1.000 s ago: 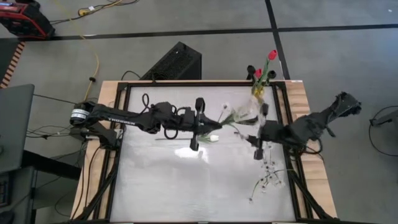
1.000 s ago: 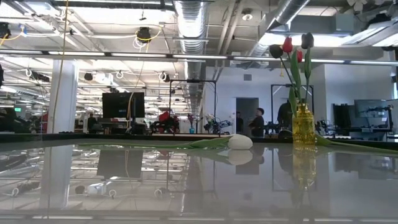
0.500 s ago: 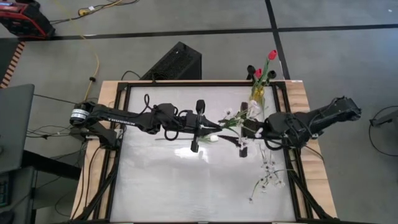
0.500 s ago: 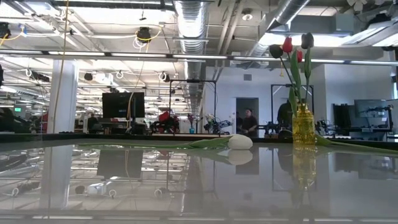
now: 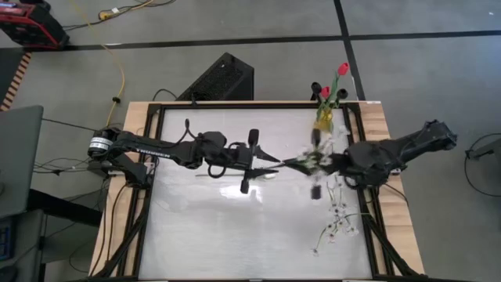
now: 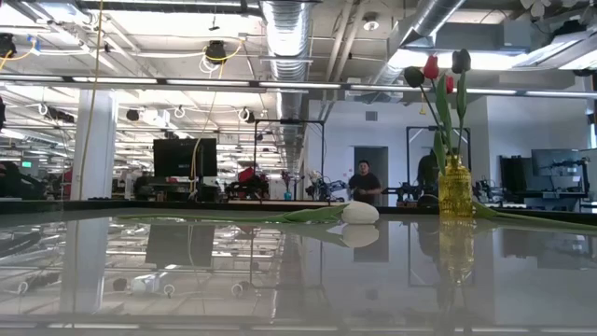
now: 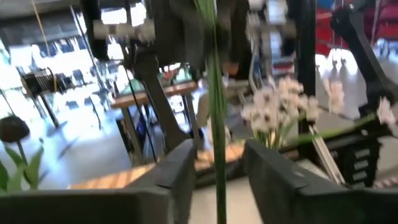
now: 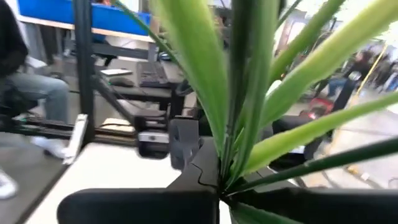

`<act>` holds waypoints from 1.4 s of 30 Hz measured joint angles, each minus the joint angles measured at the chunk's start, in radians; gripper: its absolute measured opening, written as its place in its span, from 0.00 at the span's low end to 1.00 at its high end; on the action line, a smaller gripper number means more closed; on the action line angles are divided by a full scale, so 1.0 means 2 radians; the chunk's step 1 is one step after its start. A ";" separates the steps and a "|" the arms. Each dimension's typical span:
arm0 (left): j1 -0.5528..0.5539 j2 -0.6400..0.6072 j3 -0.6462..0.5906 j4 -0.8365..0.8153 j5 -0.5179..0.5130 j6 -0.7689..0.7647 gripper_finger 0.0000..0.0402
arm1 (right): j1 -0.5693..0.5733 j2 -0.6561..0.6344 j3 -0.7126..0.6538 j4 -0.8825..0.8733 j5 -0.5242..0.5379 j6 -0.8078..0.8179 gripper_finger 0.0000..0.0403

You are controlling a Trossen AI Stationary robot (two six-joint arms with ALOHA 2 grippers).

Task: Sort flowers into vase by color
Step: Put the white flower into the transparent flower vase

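Grips a leafy green stem (image 8: pixel 233 93) in the right hand (image 5: pixel 315 164), fingers closed tight around its base, long blades fanning out from the pinch. Carries a cluster of tiny white blossoms (image 7: pixel 273 112) just beside that hand, apparently on the same held bunch. Keeps the stem's free end pointing toward the left hand (image 5: pixel 248 162), which is just opening partway with the thin stalk running through the gap and touching neither finger (image 7: pixel 180 171). Looks like a hand-over in mid-air above the desk (image 5: pixel 203 227), just let go by the left side. Finds a white tulip (image 6: pixel 360 213) lying flat on the glossy top close by the left hand, pale closed bud, stalk and leaf trailing sideways. Leaves a loose tangle of white sprigs (image 5: pixel 337 219) on the desk near the right hand, on the side away from the vase, wiry and thin with small blooms. Farther out past the right hand, at the desk's back edge, stands a narrow amber glass vase (image 5: pixel 323 119), upright, already holding red tulips (image 5: pixel 342 70) and dark tulips (image 5: pixel 315 86) on tall stems. Counts as partly done, then: red and dark blooms placed, white ones all outside. Shows no second vase anywhere.
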 joint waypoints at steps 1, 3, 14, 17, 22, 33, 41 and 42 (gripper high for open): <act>0.000 0.000 0.000 -0.011 0.000 0.000 0.36 | 0.005 -0.012 0.004 -0.024 0.002 0.016 0.09; 0.002 0.000 0.000 -0.038 0.000 0.000 0.43 | 0.016 -0.037 0.011 -0.063 0.002 0.042 0.11; 0.001 0.003 -0.020 -0.142 -0.009 0.017 0.54 | 0.134 -0.138 0.012 -0.063 -0.092 0.088 0.08; 0.001 0.003 -0.043 -0.125 -0.013 0.014 0.54 | 0.180 -0.142 0.013 -0.084 -0.145 0.136 0.10; 0.006 0.003 -0.078 -0.067 -0.026 0.007 0.54 | 0.253 -0.141 0.011 -0.152 -0.114 0.215 0.09; 0.013 0.003 -0.100 -0.036 -0.031 -0.015 0.54 | 0.348 -0.136 0.012 -0.235 -0.065 0.430 0.08; 0.013 0.003 -0.100 -0.031 -0.031 -0.019 0.54 | 0.416 -0.141 0.012 -0.414 0.053 0.583 0.08; 0.013 0.003 -0.100 -0.030 -0.031 -0.020 0.54 | 0.420 -0.142 0.012 -0.420 0.065 0.587 0.08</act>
